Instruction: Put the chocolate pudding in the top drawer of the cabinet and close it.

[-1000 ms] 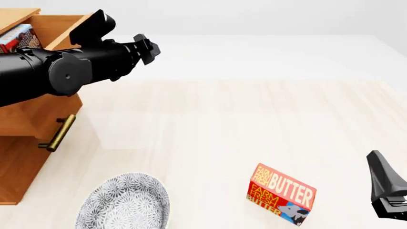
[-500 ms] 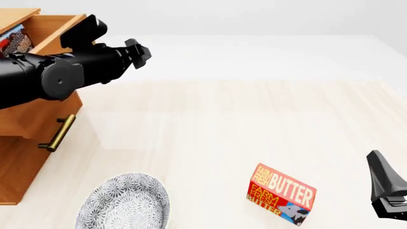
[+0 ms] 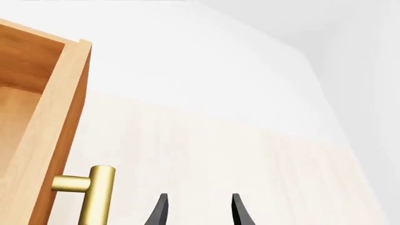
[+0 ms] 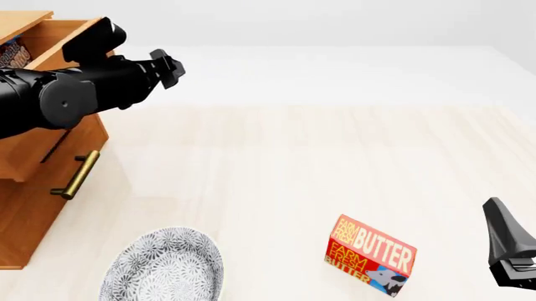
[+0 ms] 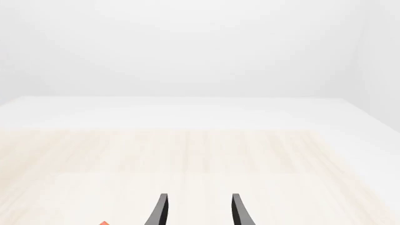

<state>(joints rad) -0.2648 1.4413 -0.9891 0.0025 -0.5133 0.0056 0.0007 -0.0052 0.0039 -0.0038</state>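
Fingers of my left gripper stand apart with nothing between them, just beside the brass handle of the top drawer — empty, then, and not gripping the bar. From the front, the left arm lies across the drawer's front corner, its gripper out past the drawer's open end and above the table.

The chocolate pudding shows as a sliver of blue and red print inside the drawer, behind the arm, so I judge the placing done. The drawer juts out from the cabinet, which makes closing it the step in hand.

Next I would keep pushing the drawer straight back into the cabinet (a skewed push could jam it).

My right gripper also stands parted and empty, well apart from the cabinet, near the butter box — it has no part in this.
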